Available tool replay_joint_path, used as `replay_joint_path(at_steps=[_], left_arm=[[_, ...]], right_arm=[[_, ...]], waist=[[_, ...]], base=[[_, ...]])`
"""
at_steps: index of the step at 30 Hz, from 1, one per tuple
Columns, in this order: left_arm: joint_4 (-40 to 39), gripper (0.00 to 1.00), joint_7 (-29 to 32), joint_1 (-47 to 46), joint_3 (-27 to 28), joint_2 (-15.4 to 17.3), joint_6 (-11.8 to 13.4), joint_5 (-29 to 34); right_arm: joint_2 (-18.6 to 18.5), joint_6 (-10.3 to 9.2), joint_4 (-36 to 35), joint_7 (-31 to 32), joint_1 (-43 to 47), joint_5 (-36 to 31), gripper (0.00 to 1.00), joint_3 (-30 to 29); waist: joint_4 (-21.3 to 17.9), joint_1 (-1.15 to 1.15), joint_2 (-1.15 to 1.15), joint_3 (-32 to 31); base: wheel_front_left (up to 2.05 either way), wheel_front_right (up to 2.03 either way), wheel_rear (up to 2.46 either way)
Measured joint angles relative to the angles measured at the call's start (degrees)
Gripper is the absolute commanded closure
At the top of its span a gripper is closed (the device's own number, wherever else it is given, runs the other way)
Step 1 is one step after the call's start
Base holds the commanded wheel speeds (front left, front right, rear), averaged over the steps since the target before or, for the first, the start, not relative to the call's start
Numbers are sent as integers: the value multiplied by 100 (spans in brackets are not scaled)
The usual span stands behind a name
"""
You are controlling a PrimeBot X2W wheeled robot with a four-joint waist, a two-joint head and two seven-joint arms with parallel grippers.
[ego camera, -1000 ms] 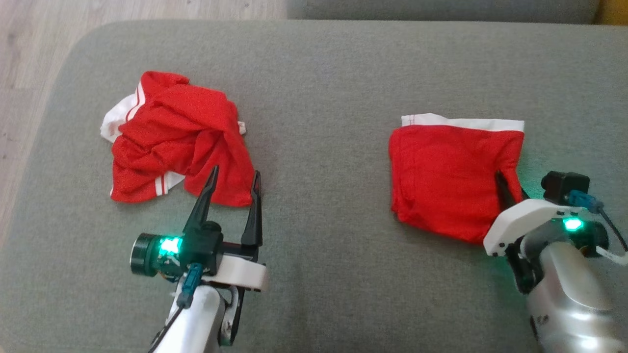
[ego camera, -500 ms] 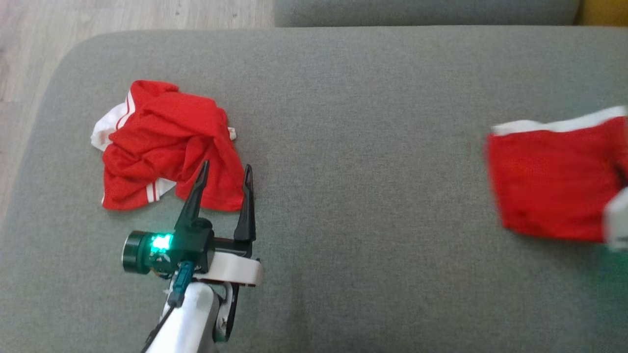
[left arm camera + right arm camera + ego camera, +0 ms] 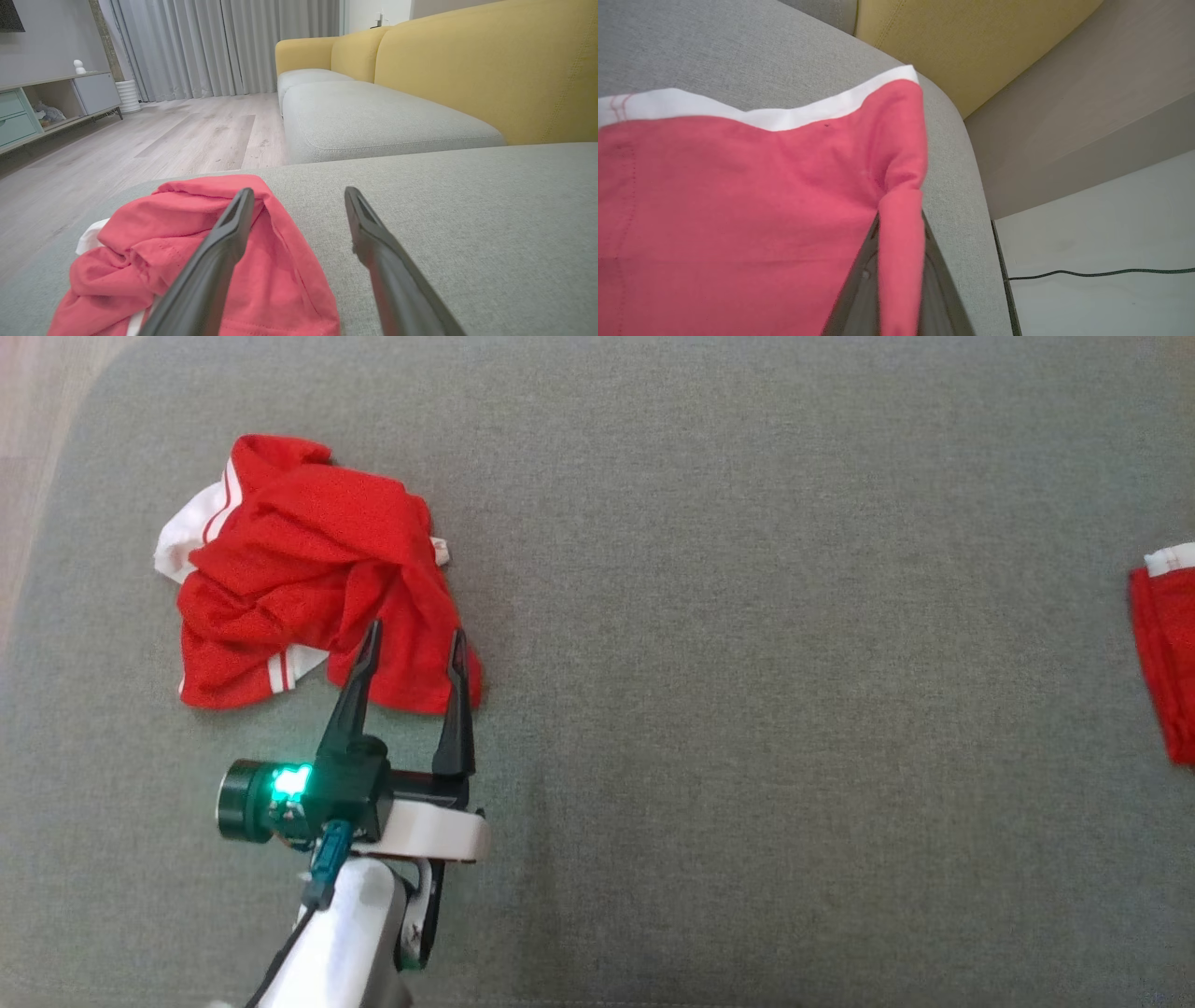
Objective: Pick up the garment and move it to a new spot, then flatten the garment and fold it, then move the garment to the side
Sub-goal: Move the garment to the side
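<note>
The folded garment (image 3: 738, 196) is red with a white waistband. It's lying flat and neat near the rounded corner of the grey cushion (image 3: 738, 46), with one red edge bunched up and pinched tight in the right claw (image 3: 900, 219). The other garment (image 3: 308, 579), red with white stripes, sits in a crumpled heap at the cushion's left end.

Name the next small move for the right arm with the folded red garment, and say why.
Probably lower and open the right gripper to release the folded red garment. Its jaws are pinched shut on a fold of fabric, and the garment already lies flat near the right end of the grey cushion, close to its edge.
</note>
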Motion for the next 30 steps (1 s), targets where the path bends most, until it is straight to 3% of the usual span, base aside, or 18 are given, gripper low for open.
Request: replay_joint_path(at_steps=[20,21,22,30], left_arm=[[2,0,0,-112,11,-2,-43,51],[3,0,0,-112,11,-2,-43,51],[7,0,0,-112,11,-2,-43,51],[62,0,0,-107,36,-4,-43,49]], right_arm=[[109,0,-180,-144,-192,-443,100,-500],[131,0,-223,-144,-189,-443,54,-523],[163,0,-260,-143,-189,-441,0,-577],[359,0,-619,-137,-153,-469,0,-666]], waist=[[20,-1,0,132],[22,-1,0,130],[21,0,0,124],[-3,-1,0,-93]], base=[[0,0,0],[0,0,0],[0,0,0],[0,0,0]])
